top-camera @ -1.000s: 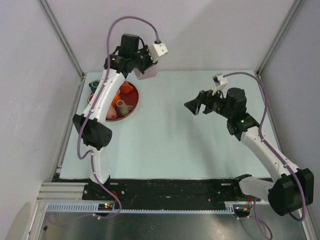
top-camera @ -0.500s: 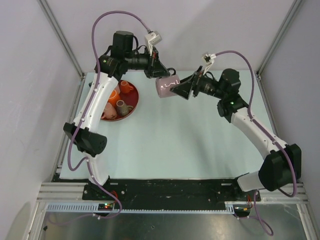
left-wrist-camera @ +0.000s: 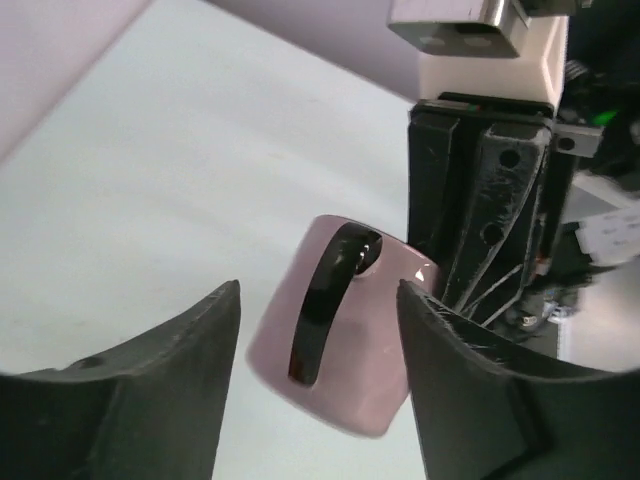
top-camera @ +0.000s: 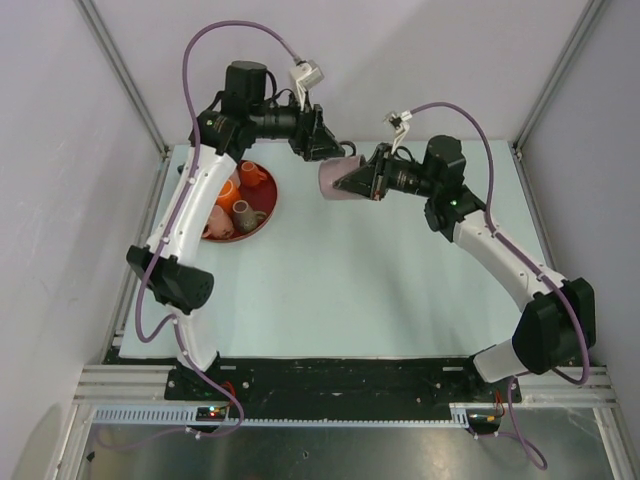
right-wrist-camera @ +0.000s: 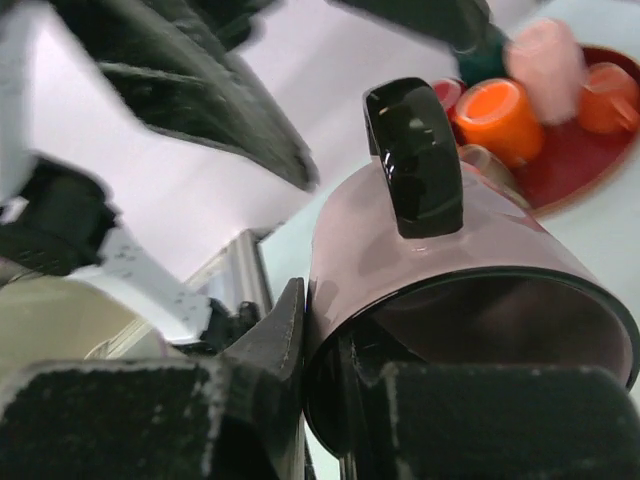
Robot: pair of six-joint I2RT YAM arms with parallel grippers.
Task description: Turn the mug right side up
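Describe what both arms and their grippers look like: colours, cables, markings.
Both the left arm and the right arm have white links between bulky black joint housings, each with a small green light. A purple cable trails along each arm to a small white camera block at the wrist. The left gripper and right gripper have black, wedge-shaped fingers.

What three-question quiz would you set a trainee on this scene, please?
1. True or false: the left gripper is open.
2. What clamps the rim of the pink ceramic mug with the black handle? A) left gripper B) right gripper C) both
3. Fill in: the small orange cups sit on a round red ____.
Key: 1 true; 2 B; 3 tray.
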